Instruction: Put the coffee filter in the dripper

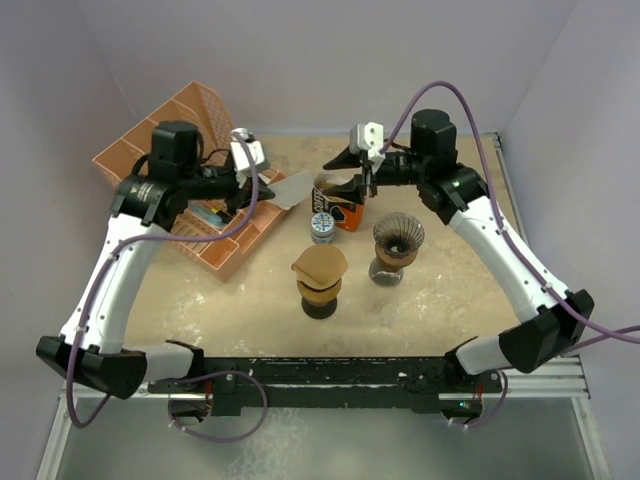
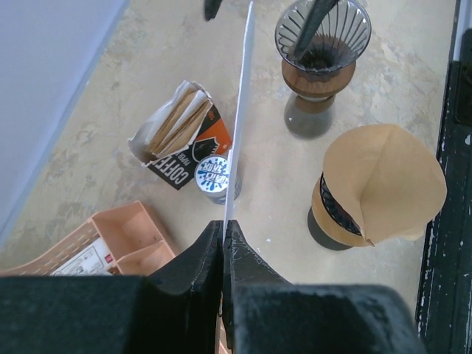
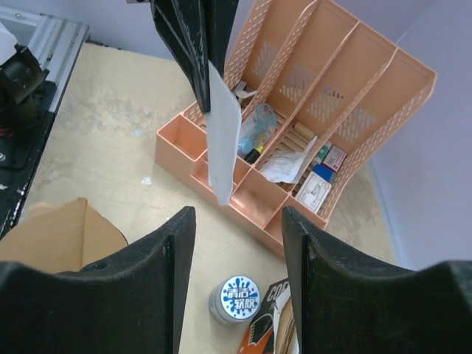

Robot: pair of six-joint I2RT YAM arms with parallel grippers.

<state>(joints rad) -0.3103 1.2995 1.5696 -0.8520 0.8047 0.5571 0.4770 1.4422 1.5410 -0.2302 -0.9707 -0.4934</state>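
Left of centre in the overhead view, the white coffee filter [image 1: 290, 188] is held flat in the air, pinched at one edge by the left gripper [image 1: 262, 187], whose jaws are pressed together on it; the left wrist view shows the sheet edge-on as a thin white line. It sits between the peach organizer [image 1: 200, 110] and the opened filter packet [image 1: 335, 200], well apart from the empty ribbed dripper [image 1: 398, 236] standing right of centre on the table [image 1: 450, 290]. Just above the packet hovers the right gripper [image 1: 362, 185], its jaws spread wide and holding nothing. A small tin [image 1: 322, 226] with a blue-and-white lid stands just below the packet. Lower, at centre, a second dripper [image 1: 320, 290] carries a brown filter [image 1: 320, 265] on top.
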